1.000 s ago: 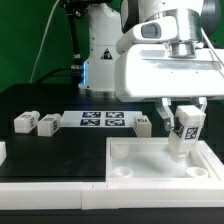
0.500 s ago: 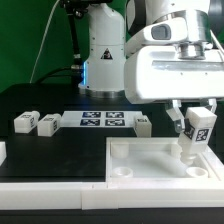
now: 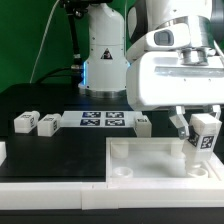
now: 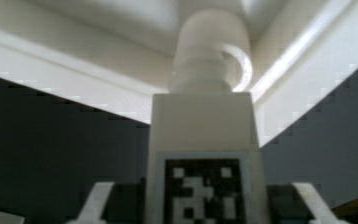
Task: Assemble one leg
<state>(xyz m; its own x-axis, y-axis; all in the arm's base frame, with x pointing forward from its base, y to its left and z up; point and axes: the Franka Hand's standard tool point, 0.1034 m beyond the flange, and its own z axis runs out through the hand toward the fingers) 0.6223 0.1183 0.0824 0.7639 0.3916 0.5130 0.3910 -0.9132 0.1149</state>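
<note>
My gripper is shut on a leg, a small white peg with a black-and-white tag, and holds it tilted over the near right corner of the large white panel. In the wrist view the leg runs down the middle between the two fingers of the gripper, with its tag facing the camera. Its round tip points at a round corner socket of the panel. I cannot tell if the tip touches the socket.
Three more legs lie on the black table: two at the exterior view's left and one by the panel's far edge. The marker board lies between them. The panel has another socket at its near left corner.
My gripper has carried the leg toward the exterior view's right, from the panel's middle-right to its near right corner. The loose legs have not moved.
</note>
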